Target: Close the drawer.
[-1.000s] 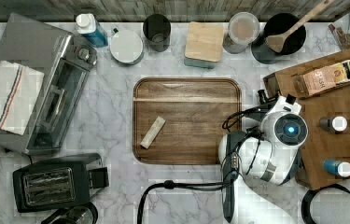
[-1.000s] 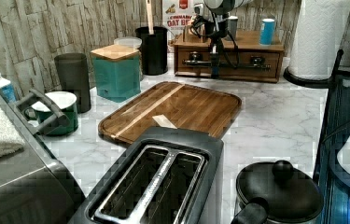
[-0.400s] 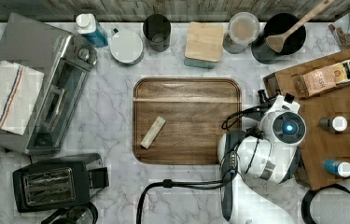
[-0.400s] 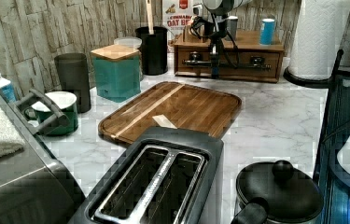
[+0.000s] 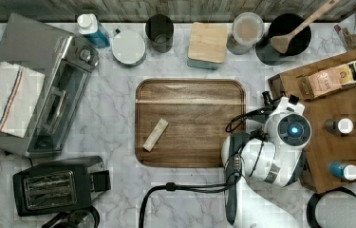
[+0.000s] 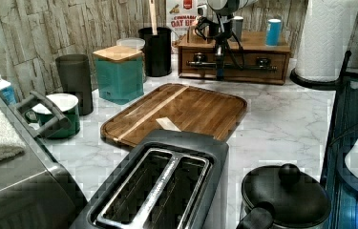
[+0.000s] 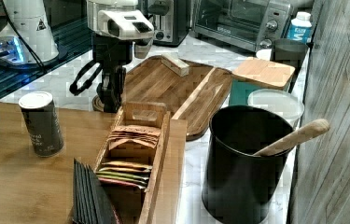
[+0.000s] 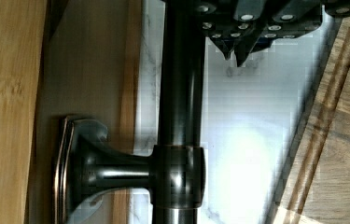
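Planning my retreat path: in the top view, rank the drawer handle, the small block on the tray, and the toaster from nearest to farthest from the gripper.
1. Drawer handle, right at the gripper.
2. Small block, on the tray, toward the top view's left.
3. Toaster, far lower left of the top view.

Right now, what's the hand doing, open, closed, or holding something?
Hand: closed, fingertips together beside the drawer's bar handle, gripping nothing.

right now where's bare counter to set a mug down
Bare marble lies between the toaster oven and the wooden tray, and between the toaster and the robot base. The back row of canisters is crowded, as is the cabinet top.
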